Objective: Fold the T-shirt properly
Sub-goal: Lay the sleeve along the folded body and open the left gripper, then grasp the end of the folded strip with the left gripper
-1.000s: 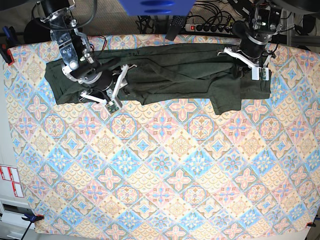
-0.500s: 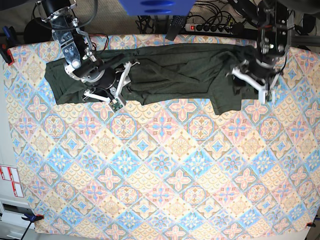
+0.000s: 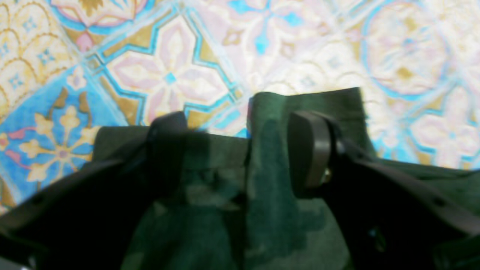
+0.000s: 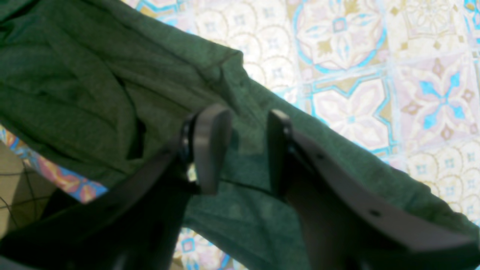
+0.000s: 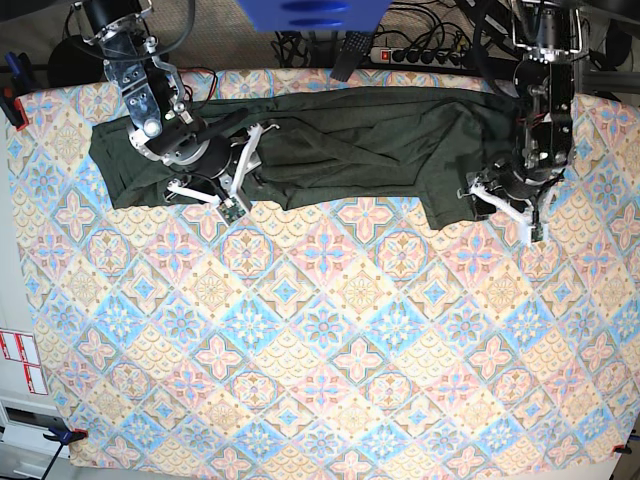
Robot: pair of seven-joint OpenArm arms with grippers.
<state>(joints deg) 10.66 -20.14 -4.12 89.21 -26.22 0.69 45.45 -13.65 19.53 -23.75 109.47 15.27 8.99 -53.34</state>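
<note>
The T-shirt (image 5: 340,150) lay spread in a wrinkled band along the far edge of the patterned tablecloth (image 5: 320,340). On the left, the right gripper (image 4: 240,146) stood with jaws apart over its near hem, pinching nothing. On the right, the left gripper (image 3: 240,150) straddled a raised fold, also parted. Judging by this, grasping was in hand; next, the left gripper should close on the flap that sticks out

The T-shirt (image 5: 340,145) lies across the table's (image 5: 320,340) far edge, an arm at each end
</note>
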